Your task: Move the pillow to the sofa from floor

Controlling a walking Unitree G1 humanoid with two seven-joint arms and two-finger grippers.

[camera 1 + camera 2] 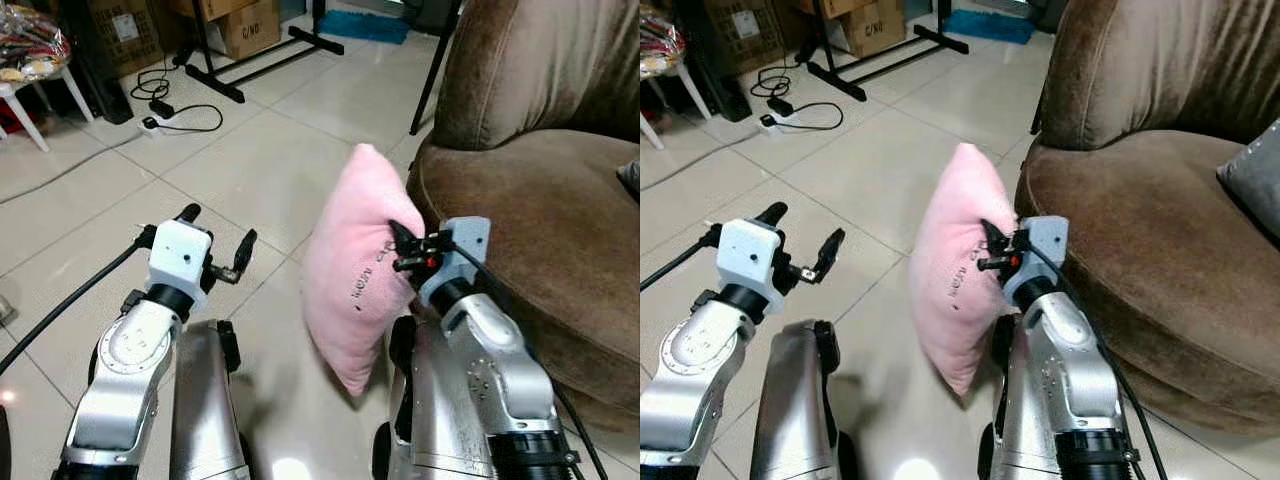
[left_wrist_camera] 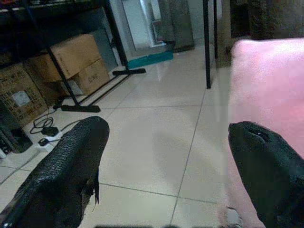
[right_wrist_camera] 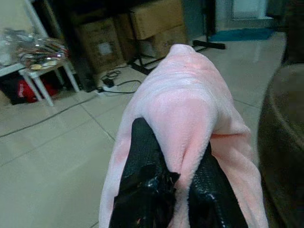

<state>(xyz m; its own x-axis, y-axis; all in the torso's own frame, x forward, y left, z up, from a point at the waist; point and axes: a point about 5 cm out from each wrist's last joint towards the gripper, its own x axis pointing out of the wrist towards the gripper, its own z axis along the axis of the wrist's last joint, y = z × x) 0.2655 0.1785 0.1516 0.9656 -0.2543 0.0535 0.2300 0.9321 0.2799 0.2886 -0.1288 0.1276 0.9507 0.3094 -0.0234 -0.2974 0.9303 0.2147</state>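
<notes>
The right end effector is clenched on a soft pink fabric pillow, holding it off the tiled floor, just left of the brown upholstered sofa. The left end effector hangs released, its 2 fingers apart.

Silver arms, white wrist housings, black fingers

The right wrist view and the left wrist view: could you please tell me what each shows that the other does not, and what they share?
The right wrist view alone shows the right gripper with its jaws pinching a fold of the pink pillow, a white stool and the brown sofa. The left wrist view alone shows the left gripper with jaws open, holding nothing, beside the pillow's edge. Both show the pillow, tiled floor, cardboard boxes and a black stand.
</notes>
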